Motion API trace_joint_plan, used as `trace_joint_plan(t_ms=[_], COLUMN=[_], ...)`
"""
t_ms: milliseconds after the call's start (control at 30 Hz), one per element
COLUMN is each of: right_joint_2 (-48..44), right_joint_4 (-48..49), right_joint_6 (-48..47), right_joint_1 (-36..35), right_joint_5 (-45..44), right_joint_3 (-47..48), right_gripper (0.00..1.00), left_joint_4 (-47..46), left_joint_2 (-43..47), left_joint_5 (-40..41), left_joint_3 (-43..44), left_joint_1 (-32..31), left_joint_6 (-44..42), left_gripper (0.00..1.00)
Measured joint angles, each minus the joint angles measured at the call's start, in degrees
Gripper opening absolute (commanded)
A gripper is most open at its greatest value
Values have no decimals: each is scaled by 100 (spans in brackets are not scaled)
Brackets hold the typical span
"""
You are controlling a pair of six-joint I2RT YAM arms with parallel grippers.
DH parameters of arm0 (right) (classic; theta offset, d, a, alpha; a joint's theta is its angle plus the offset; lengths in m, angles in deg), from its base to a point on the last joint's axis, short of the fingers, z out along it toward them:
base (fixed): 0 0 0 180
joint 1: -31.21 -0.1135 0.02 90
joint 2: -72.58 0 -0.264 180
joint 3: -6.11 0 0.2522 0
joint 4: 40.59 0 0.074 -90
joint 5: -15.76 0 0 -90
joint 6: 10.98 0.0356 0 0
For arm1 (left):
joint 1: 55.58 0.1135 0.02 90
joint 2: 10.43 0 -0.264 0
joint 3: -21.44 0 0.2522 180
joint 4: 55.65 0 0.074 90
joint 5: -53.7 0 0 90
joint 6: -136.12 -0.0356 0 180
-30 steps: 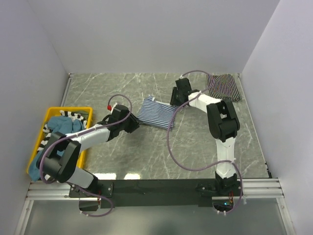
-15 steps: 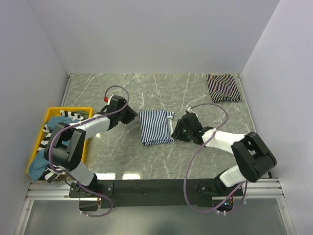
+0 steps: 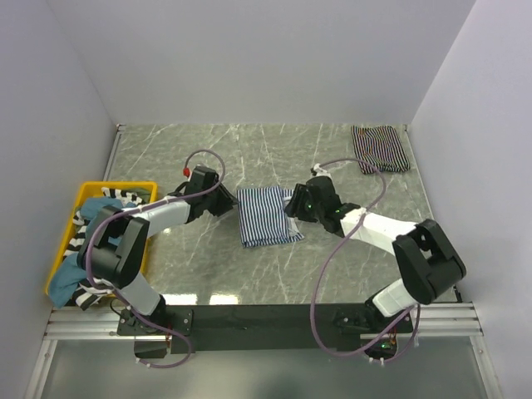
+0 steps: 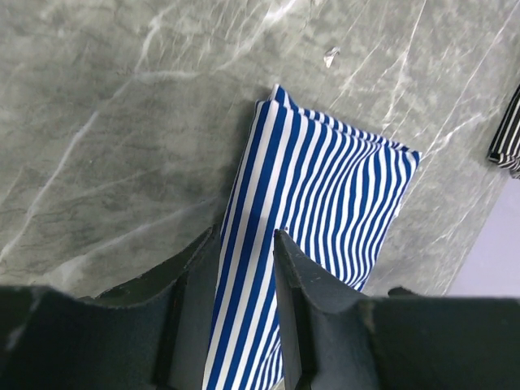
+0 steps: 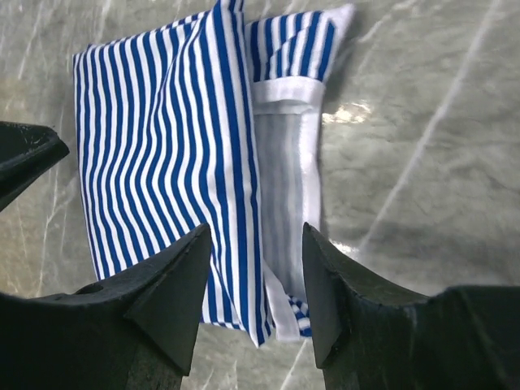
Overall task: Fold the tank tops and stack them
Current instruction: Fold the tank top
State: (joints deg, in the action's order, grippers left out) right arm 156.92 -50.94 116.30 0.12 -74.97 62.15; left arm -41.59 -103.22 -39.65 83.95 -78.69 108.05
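A blue-and-white striped tank top lies folded into a narrow rectangle mid-table. My left gripper is at its left edge. In the left wrist view its jaws stand apart over the stripes, gripping nothing. My right gripper is at the fold's right edge. Its jaws are open above the cloth, where white trim and an inner layer show. A black-and-white striped tank top lies folded at the back right.
A yellow bin at the left table edge holds a teal cloth and more striped fabric. White walls close in the table on three sides. The black-and-white fold's edge shows at the far right of the left wrist view.
The right arm swung from the cloth's far edge round to its right side, and its jaws widened. The blue-and-white top went from a slanted spread to a narrower fold. The left gripper shifted slightly.
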Motion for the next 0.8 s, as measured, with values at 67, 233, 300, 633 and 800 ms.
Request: trace_joint_plan(t_ms=[67,233,300,633,800], right_joint_2=[223,1021,1235,1587,1462], right_joint_4=[55,142,151,140,28], right_joint_6=[-76,-212,-247,-260,-225], right_joint_1=[2,11,11,11,11], right_joint_5=[120,448,527,758,761], right_joint_3=[122,651,763,1005,1016], right_gripper=[55,54,53,6,0], left_joint_4=[-4,-2,-7,-7,-7], left_joint_2=[-39,-92,-92,-157,-166], left_joint_5=[-7,-26,-26,-28,-28], left_joint_3=[0,-2,-2,-2,-2], left_joint_1=[-33,-59,-59,-59,-59], left_joint_6=[-13,-37,-42,-83,-83], left_gripper=[38,38,38,38,38])
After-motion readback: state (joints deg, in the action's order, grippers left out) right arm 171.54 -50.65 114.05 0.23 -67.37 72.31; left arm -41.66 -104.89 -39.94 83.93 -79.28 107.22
